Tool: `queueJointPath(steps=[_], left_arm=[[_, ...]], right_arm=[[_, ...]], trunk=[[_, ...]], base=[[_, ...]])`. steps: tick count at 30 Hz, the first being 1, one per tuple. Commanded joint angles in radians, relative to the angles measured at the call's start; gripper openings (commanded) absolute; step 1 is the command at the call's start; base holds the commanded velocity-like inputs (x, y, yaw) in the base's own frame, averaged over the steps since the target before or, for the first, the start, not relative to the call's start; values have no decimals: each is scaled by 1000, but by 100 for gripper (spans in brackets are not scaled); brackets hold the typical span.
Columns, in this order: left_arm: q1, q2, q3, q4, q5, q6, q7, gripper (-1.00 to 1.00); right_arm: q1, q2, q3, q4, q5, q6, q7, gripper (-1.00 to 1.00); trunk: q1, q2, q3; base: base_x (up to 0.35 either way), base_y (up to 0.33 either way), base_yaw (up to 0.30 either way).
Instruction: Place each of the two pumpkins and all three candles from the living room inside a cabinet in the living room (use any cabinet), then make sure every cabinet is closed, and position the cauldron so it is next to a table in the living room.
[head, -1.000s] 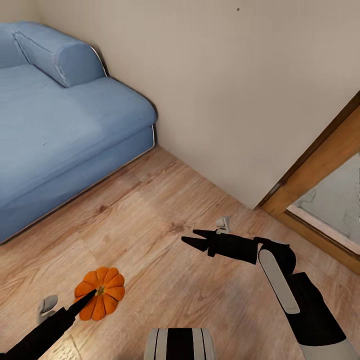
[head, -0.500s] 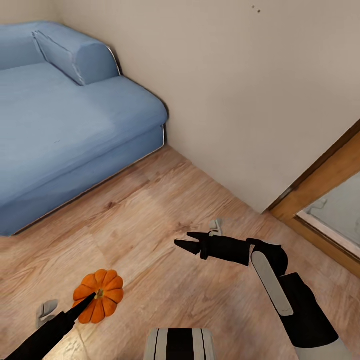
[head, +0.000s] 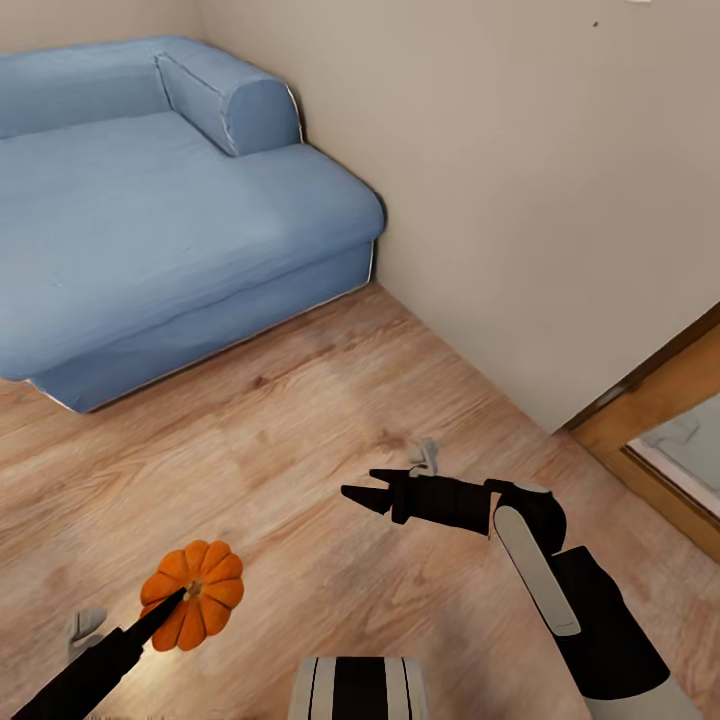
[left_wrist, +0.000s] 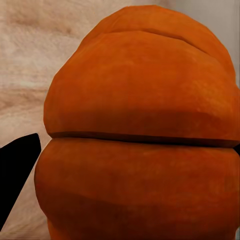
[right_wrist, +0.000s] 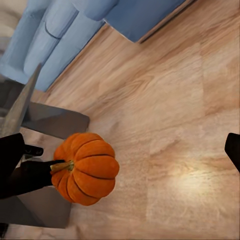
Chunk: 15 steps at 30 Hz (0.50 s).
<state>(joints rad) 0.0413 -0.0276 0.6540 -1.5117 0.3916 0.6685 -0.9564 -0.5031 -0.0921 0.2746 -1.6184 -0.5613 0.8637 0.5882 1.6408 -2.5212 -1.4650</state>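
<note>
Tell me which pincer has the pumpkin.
The left pincer has the orange pumpkin, gripped at its stem end. The right pincer hangs open and empty above the wooden floor.

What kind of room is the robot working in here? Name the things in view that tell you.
Most likely a living room: a blue sofa stands in the corner against a plain beige wall, on a wood-plank floor. The left end effector holds a pumpkin.

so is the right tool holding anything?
No. In the head view the right tool hangs over bare floor, nothing between its fingers; the pumpkin is at the left tool.
</note>
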Motion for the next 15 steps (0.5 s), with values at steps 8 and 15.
queueJointPath(steps=[8, 15], left_arm=[[-1, 0, -8, 0, 1, 9, 5, -100], [-6, 0, -14, 4, 0, 10, 7, -100]], right_arm=[[0, 14, 1, 0, 1, 0, -1, 100], [1, 13, -11, 0, 1, 0, 0, 100]], trunk=[[-4, 2, 31], [-7, 4, 58]], base=[[-10, -6, 295], [-1, -1, 293]])
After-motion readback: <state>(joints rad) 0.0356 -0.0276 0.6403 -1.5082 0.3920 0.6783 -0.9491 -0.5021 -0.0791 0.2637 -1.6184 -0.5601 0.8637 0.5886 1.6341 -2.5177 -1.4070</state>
